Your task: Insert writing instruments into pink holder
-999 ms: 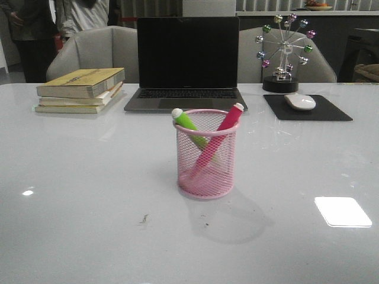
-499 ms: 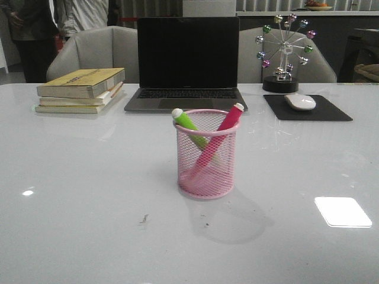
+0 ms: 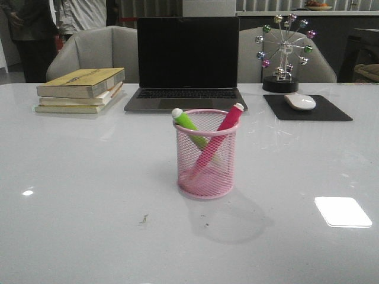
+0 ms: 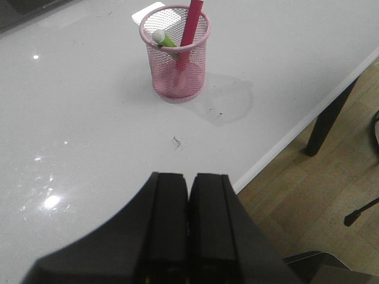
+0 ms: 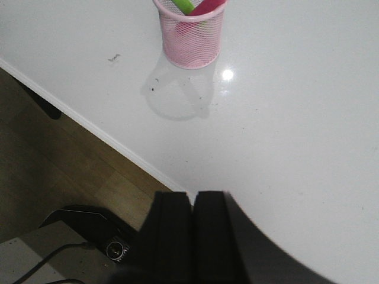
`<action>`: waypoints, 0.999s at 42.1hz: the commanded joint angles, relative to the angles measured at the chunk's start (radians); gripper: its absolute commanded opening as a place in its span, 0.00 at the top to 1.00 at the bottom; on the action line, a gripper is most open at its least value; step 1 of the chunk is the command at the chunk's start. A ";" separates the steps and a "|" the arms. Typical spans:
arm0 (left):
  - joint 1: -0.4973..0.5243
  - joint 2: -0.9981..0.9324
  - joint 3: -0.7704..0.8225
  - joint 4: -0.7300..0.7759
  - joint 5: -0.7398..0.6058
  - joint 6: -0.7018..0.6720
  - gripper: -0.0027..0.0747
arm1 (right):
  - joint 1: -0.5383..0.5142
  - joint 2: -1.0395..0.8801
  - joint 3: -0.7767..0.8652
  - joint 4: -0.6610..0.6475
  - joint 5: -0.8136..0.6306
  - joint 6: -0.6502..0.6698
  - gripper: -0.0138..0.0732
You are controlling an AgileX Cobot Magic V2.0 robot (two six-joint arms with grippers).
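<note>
The pink holder (image 3: 206, 155) stands upright on the white table, mid-front. Inside it lean both writing instruments: the lime green marker (image 3: 188, 125) tilts left and the pink-red marker (image 3: 220, 135) tilts right, their white caps above the rim. The left wrist view shows the pink holder (image 4: 176, 68) with the pink-red marker (image 4: 191, 25) and green marker (image 4: 164, 40) in it, well ahead of my left gripper (image 4: 189, 178), which is shut and empty. My right gripper (image 5: 192, 198) is shut and empty near the table's front edge, far from the pink holder (image 5: 191, 36). Neither gripper shows in the front view.
Behind the holder stand a black laptop (image 3: 186, 65), stacked books (image 3: 82, 89) at the back left, and a mouse (image 3: 300, 102) on a black pad (image 3: 308, 109) beside a ferris-wheel ornament (image 3: 283, 53) at the back right. The table's front edge (image 4: 284, 142) drops to a wooden floor.
</note>
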 commanded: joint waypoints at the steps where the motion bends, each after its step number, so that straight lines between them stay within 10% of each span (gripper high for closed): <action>1: 0.004 -0.002 -0.027 -0.011 -0.066 -0.010 0.84 | -0.005 0.000 -0.028 -0.009 -0.058 -0.011 0.76; 14: 0.038 -0.084 -0.003 0.036 -0.080 -0.003 0.84 | -0.005 0.000 -0.028 -0.009 -0.057 -0.011 0.76; 32: 0.594 -0.504 0.385 0.053 -0.472 -0.003 0.84 | -0.005 0.000 -0.028 -0.009 -0.055 -0.011 0.76; 42: 0.739 -0.640 0.578 0.012 -0.653 -0.003 0.84 | -0.005 0.000 -0.028 -0.009 -0.055 -0.011 0.76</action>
